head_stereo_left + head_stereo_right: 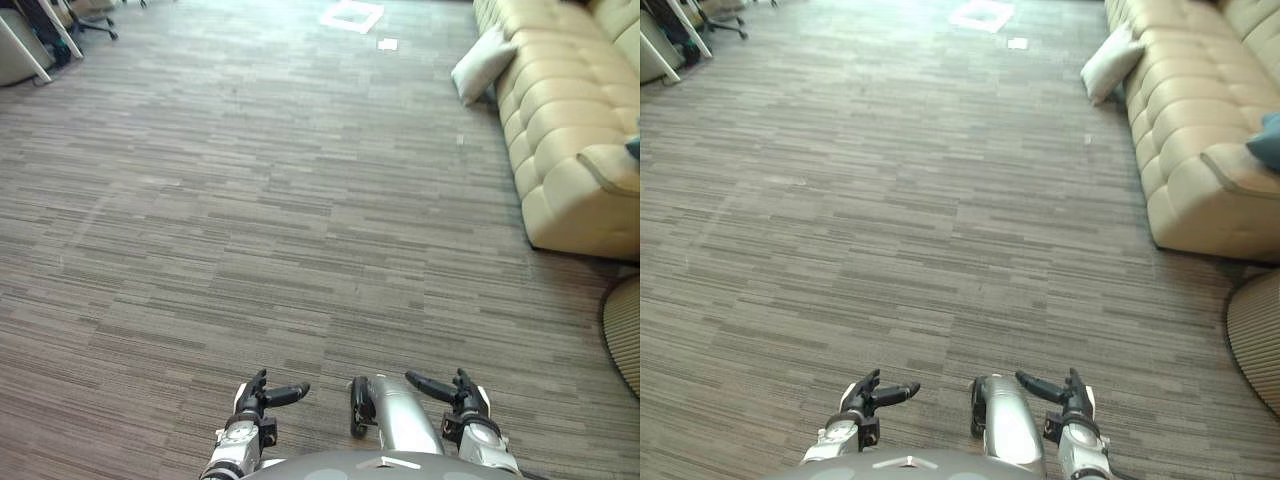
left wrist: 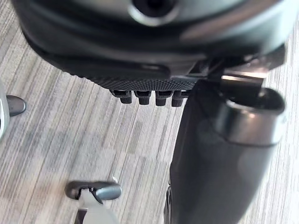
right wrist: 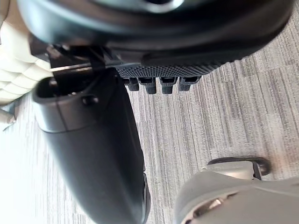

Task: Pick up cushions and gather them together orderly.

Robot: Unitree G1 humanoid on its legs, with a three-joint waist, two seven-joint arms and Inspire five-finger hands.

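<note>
Along the bottom edge you have the left hand (image 1: 262, 397) and right hand (image 1: 456, 392) empty and unclenched, the white cushion (image 1: 482, 65) leaning against the sofa (image 1: 565, 130) well away at upper right; approach appears to be the step in hand, so walk closer before reaching.

Eye views: head-mounted, facing steeply down and forward, sharing the carpeted floor (image 1: 250, 200) and the sofa (image 1: 560, 120) at far right. Wrist views: looking along the left hand (image 2: 140, 84) and right hand (image 3: 168, 70) from very close, with floor beyond.
</note>
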